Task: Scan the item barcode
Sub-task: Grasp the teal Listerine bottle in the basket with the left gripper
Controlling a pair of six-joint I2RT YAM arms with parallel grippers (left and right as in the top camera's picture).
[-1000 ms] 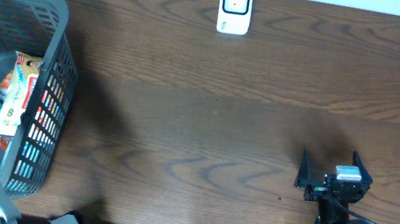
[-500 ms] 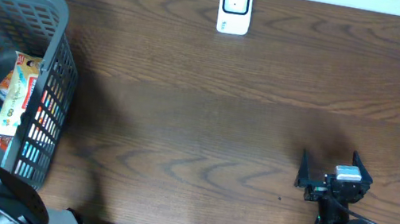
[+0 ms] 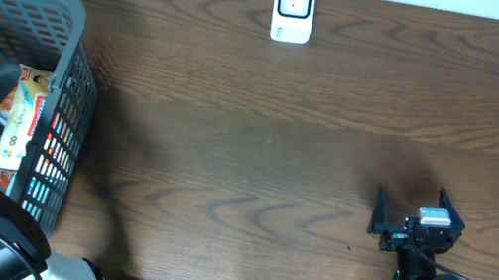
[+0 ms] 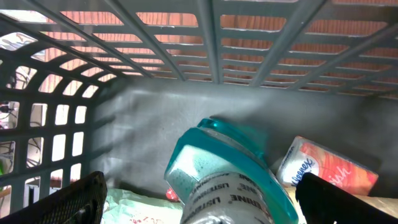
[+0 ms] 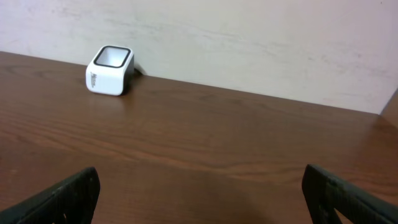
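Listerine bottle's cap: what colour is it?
Silver-grey; the cap shows best in the left wrist view.

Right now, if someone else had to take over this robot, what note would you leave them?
Left tool: open, empty, down in the basket, facing a grey-capped bottle.
Right tool: open, empty, over the table, front right.
Scanner: at the table's far edge.
Done: nothing lifted out or scanned.
To do: grip an item, carry it to the scanner, show its barcode.

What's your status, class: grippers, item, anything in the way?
Left gripper open, inside the basket, above the grey-capped bottle. Right gripper open, empty, at the near edge. Basket wall between bottle and scanner.
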